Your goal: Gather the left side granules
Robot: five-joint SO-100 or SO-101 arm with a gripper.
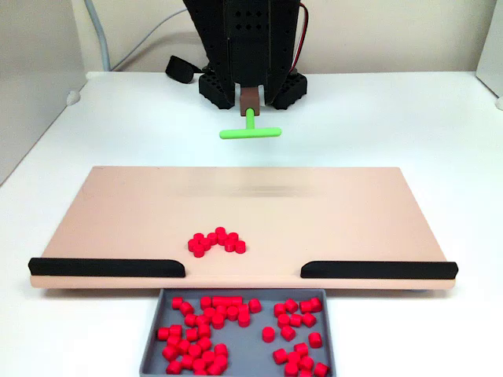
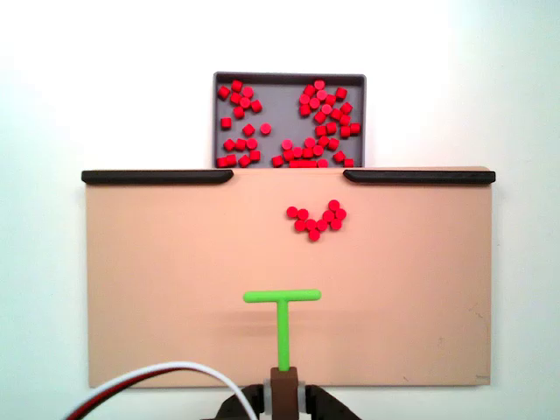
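Currently the red granules (image 1: 218, 241) lie in an arc on the board (image 1: 118, 204), near the gap between the rails. From there, the green T-tool (image 1: 250, 132) sits well behind them, slightly right in this fixed view, with its crossbar parallel to the rails. The gripper (image 1: 251, 100) appears clamped on the tool's stem.

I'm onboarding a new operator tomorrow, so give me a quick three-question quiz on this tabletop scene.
1. True or false: the green T-shaped tool touches the red pellet cluster on the board.
2. Where does the grey tray sit? A) on top of the board B) just past the gap between the black rails C) beside the arm's base
3. Fill in: the cluster forms a rough ____ shape.
Key: 1 false; 2 B; 3 arc.
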